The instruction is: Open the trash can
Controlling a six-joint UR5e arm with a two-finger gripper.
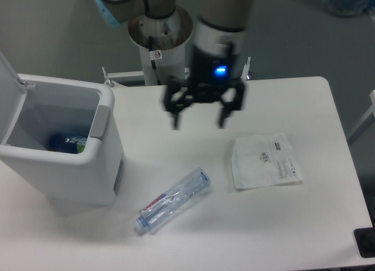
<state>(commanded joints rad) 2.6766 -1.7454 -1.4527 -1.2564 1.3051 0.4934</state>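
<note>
One arm hangs over the middle of a white table [304,101], its gripper [199,116] pointing down with both fingers [174,110] spread wide and nothing between them; a blue light glows on the wrist above. The gripper sits above bare tabletop, well apart from the trash can [88,171] at the table's left edge. The bin stands open, its lid [9,86] swung up and back on the far left side, only partly in view. Inside, at the bottom, lies something blue and green, too small to make out. A grey tab [99,121] sits on the bin's right rim. In front of the bin, near its lower right corner, a clear plastic bottle [173,201] lies on its side, cap end toward the camera. To the right, a flat white packet [266,161] with printed labels rests on the table, below and right of the gripper. The robot's metal base [159,40] rises behind the table's far edge.
</note>
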